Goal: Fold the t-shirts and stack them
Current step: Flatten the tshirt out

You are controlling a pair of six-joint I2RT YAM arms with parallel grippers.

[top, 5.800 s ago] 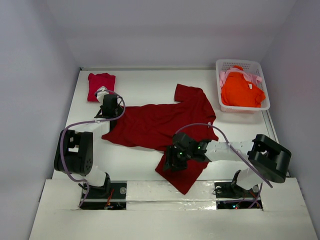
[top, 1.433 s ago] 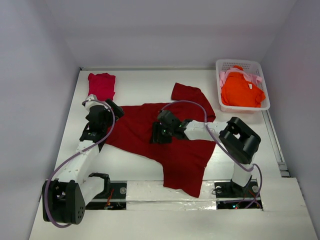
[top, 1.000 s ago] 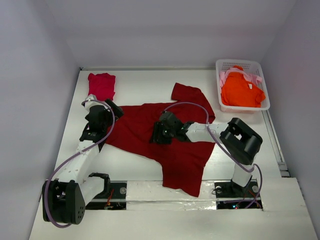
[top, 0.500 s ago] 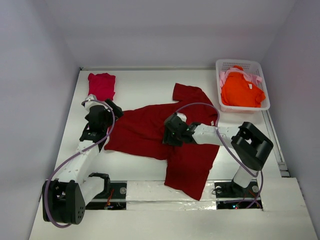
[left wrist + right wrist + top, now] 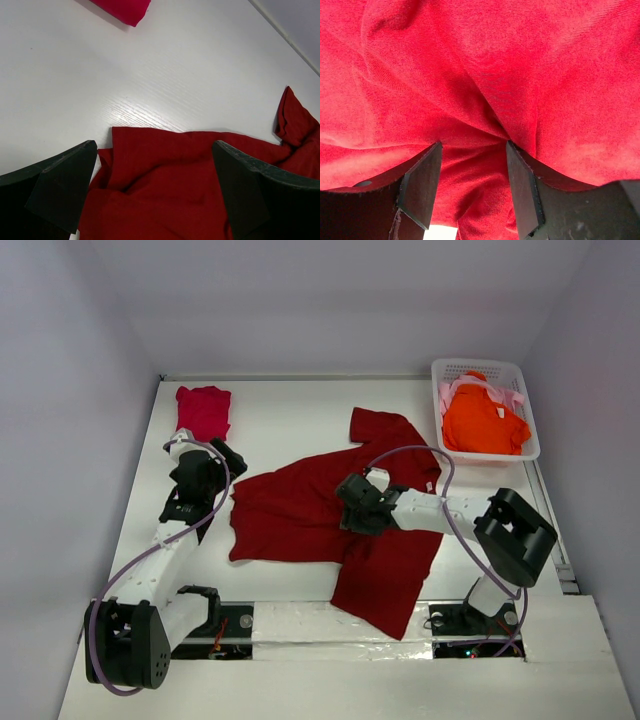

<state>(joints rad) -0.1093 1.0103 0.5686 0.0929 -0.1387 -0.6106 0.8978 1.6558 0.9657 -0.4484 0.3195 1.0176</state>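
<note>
Holds right gripper part open on red shirt (image 5: 290, 520) mid-table; holds left gripper (image 5: 154, 145) spread wide, empty, above its left edge, with crimson shirt (image 5: 203, 410) folded far left, orange shirt (image 5: 485, 420) in basket (image 5: 480, 364)

Large dark red t-shirt (image 5: 290, 515) sprawled rumpled across mid table (image 5: 290, 420), crimson-pink t-shirt (image 5: 203, 410) folded far left, bright orange t-shirt (image 5: 483, 420) heaped in white basket (image 5: 478, 364) far right, pale pink t-shirt (image 5: 446, 392) tucked under it

1 white lattice basket (image 5: 455, 370) is seen at the upper right of the white table (image 5: 290, 415), seemingly near its far edge.
</note>
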